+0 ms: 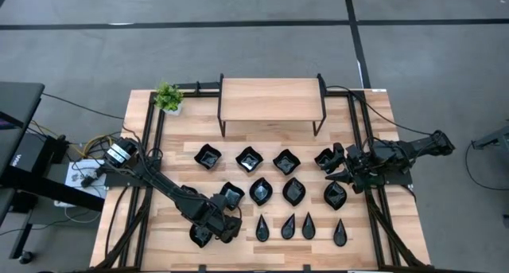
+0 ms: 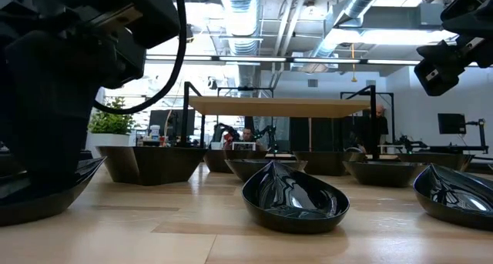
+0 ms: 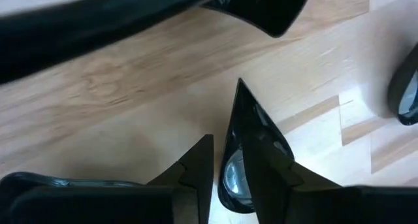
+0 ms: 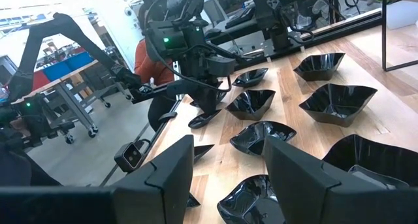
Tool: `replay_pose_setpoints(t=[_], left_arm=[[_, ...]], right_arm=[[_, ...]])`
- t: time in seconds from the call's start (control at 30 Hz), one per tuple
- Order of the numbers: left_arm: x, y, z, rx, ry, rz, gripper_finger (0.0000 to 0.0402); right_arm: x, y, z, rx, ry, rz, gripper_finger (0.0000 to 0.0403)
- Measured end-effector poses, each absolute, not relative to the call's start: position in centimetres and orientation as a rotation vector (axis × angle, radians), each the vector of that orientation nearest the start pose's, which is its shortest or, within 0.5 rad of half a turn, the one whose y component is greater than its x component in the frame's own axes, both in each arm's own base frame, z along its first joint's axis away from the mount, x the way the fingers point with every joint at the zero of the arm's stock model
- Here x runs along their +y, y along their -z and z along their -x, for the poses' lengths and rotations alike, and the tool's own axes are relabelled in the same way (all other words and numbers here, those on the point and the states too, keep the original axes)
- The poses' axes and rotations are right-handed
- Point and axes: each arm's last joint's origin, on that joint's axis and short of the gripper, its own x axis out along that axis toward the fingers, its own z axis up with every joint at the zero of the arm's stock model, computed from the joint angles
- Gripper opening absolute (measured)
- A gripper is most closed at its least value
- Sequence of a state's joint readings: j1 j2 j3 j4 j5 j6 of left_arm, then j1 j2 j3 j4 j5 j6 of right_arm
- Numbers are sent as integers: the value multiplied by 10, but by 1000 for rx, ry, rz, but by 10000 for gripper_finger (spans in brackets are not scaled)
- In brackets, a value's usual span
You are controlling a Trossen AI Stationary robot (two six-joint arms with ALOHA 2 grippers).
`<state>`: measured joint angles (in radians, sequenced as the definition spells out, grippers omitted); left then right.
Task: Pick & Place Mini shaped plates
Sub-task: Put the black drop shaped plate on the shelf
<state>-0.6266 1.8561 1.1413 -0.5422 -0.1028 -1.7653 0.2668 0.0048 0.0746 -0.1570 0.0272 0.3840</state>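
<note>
Near the worktop (image 1: 159, 237)'s front left corner, my left claw (image 1: 208, 232) is clamped on a teardrop plate (image 3: 243, 152); my right claw (image 1: 343, 168) hangs apart.

the mini shaped plates (image 1: 293, 191) look glossy black, like glazed ceramic. the table (image 1: 382, 233) is pale, matt wood planking.

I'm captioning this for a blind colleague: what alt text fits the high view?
Overhead view of a wooden table scattered with small black plates; the left gripper is down at a plate near the front edge, the right gripper open over plates at right. A potted plant stands at the back.
</note>
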Motion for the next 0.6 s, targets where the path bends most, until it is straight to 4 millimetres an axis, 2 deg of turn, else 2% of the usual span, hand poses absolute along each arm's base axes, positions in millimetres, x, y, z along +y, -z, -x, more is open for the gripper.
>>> replay_pose_setpoints(t=[0.23, 0.6], left_arm=[[-202, -150, -284, 1153, -655, 1069, 11], [-203, -151, -285, 1152, -641, 1082, 5]], right_arm=[[24, -173, -89, 131, -220, -369, 182], [24, -173, -89, 131, -220, -369, 182]])
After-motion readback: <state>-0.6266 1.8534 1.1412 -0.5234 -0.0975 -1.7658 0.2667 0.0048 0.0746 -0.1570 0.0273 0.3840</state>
